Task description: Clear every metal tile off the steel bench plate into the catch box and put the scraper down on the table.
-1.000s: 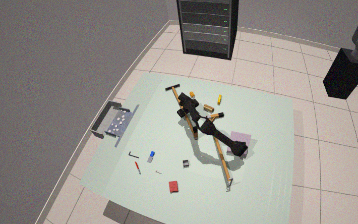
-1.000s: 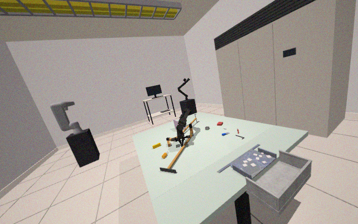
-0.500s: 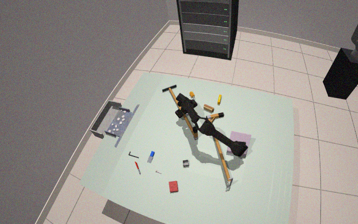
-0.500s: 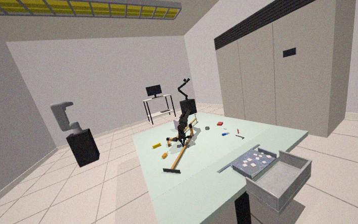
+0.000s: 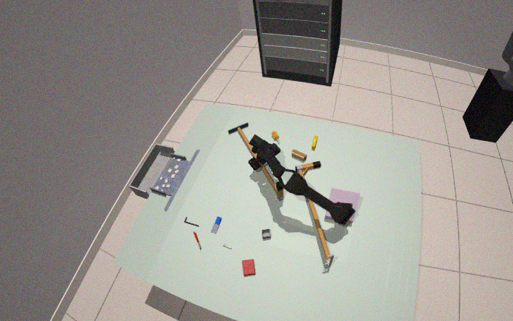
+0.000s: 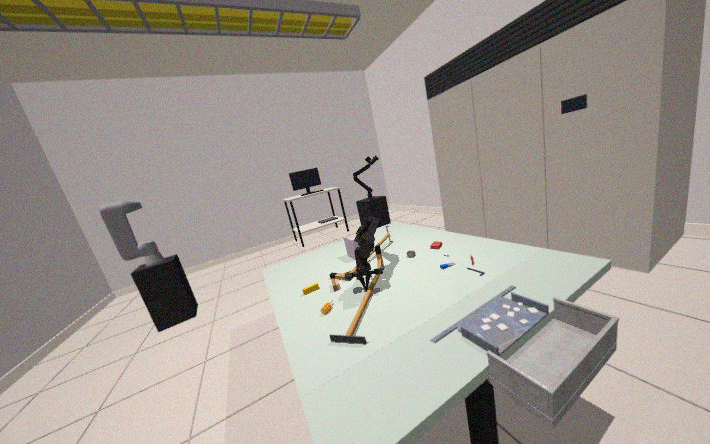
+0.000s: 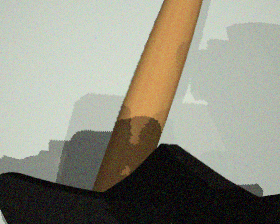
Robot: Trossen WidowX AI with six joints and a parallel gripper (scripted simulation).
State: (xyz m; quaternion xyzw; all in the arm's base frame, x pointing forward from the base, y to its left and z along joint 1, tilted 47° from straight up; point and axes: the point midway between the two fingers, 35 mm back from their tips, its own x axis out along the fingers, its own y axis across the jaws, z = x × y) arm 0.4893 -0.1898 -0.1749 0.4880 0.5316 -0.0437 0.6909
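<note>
A black robot arm reaches low across a pale green table (image 5: 370, 167). Its gripper (image 5: 259, 156) is closed tight around the wooden handle of the long scraper (image 5: 252, 149), which runs out ahead of the gripper to a dark crossbar blade resting on the table. In the wrist view the handle (image 7: 157, 70) rises from between the dark jaws. The steel bench plate (image 5: 170, 175) lies well apart to one side of the gripper, at the table edge, with the small metal tiles (image 5: 170, 172) scattered on it. The grey catch box (image 6: 559, 347) sits against the plate's far end. A rake (image 5: 317, 223) lies behind the gripper, under the arm.
</note>
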